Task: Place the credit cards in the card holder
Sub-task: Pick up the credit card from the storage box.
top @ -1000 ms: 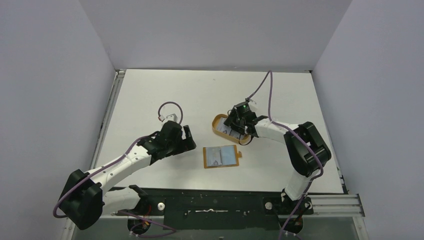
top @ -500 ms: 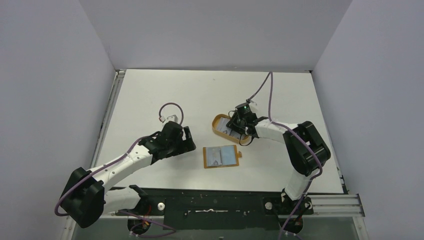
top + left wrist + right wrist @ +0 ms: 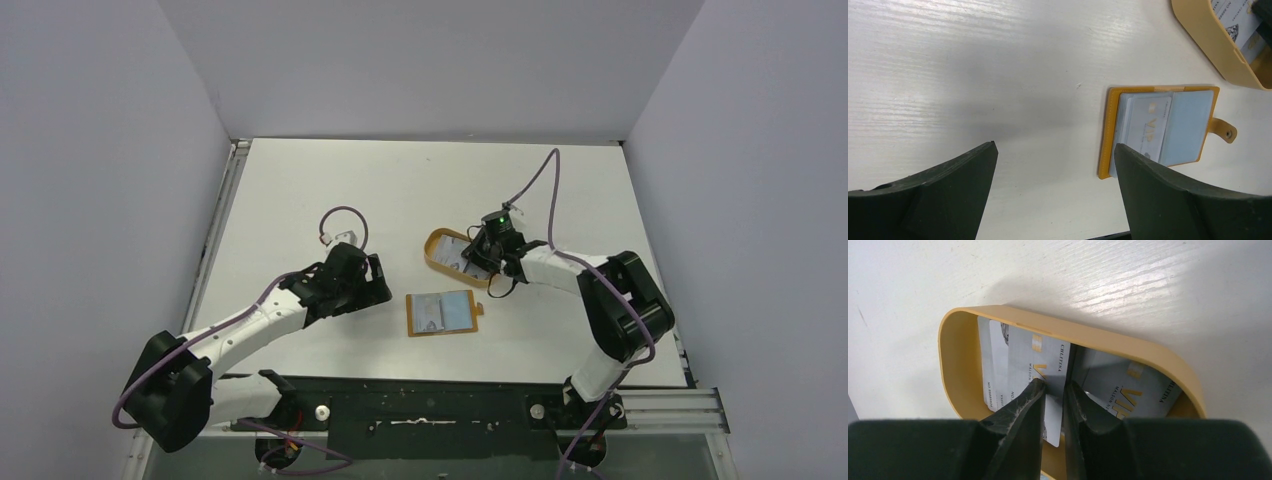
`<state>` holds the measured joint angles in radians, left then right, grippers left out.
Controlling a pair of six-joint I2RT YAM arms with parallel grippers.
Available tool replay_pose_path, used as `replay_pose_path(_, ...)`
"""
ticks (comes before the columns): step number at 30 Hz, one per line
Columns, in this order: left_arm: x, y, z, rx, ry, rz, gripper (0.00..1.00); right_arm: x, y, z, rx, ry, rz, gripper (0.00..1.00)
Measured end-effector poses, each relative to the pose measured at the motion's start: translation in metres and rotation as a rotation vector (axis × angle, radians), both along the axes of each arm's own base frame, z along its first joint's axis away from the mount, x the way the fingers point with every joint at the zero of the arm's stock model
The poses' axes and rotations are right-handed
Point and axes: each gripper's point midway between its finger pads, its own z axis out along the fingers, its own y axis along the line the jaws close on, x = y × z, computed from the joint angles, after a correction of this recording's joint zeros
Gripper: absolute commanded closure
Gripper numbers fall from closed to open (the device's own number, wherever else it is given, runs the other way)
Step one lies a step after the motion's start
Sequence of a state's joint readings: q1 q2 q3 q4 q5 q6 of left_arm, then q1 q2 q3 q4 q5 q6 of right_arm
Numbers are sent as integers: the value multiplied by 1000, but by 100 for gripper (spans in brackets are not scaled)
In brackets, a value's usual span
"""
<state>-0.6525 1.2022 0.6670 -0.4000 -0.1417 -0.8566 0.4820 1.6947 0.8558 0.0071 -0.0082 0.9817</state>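
The right arm (image 3: 560,268) has shifted slightly toward the counter's (image 3: 400,190) right edge since the earlier frame. The right jaws are closing on one credit card (image 3: 1044,365) inside the tan tray (image 3: 1073,333), where further cards (image 3: 1128,390) lie. The left jaws are spread wide, holding nothing. The card holder (image 3: 443,313) lies open near the near edge, between both arms.

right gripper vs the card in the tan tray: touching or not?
Touching. Right wrist view: the right gripper is closing on one credit card in the tray, with a gap still showing between the fingers.
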Motion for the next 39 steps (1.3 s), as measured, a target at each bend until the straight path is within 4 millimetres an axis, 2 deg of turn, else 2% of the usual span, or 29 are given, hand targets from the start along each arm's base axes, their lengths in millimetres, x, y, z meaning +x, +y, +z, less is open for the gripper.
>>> replay_pose_path(5, 0, 0, -2, 4, 5, 0, 15, -2, -3, 7, 11, -11, -1, 100)
replay_pose_path(13, 0, 0, -2, 4, 5, 0, 15, -11, -7, 25, 37, -14, 7, 100)
replay_pose_path(23, 0, 0, -1, 5, 4, 1, 15, -13, -6, 79, 115, -29, 10, 100)
replay_pose_path(31, -1, 2, 2, 7, -1, 3, 15, -13, -11, 109, 237, 64, 25, 100)
replay_pose_path(34, 0, 2, 8, -2, -16, 2, 15, -12, -19, 132, 314, 76, 32, 100)
replay_pose_path(39, 1, 1, 16, -17, -37, -4, 11, -27, -31, 171, 484, 72, 38, 100)
